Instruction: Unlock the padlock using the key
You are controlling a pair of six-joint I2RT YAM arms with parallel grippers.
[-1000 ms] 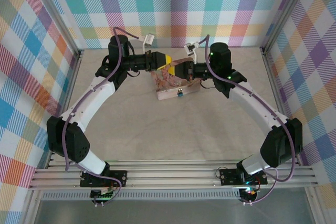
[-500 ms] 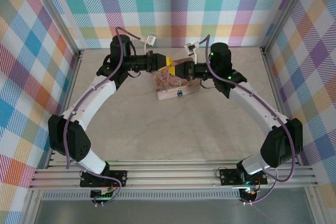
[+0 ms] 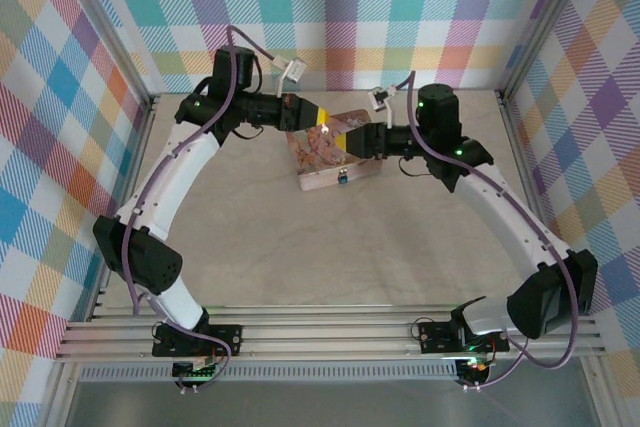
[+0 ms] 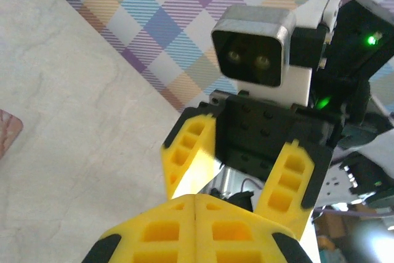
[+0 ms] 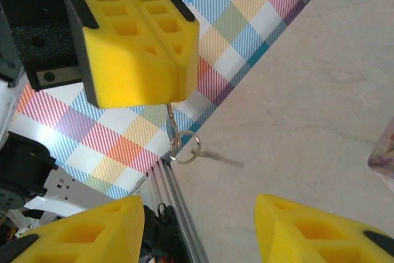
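Slippage is the main worry. The left end effector (image 5: 165,93) is clamped shut on the key (image 5: 173,129), pinching only its top, so the key and its ring (image 5: 186,148) dangle loose below the tips, in the air by the far side of the tin (image 3: 322,152). The right end effector (image 4: 241,180) faces it with jaws apart, holding nothing. The padlock (image 3: 342,179) sits on the tin's near face, touched by neither. A quick move could set the key swinging or twist it out of line with the keyhole. Nothing steadies the padlock either, so a push from the key would likely swing it aside or slide the tin across the tabletop (image 3: 330,247).
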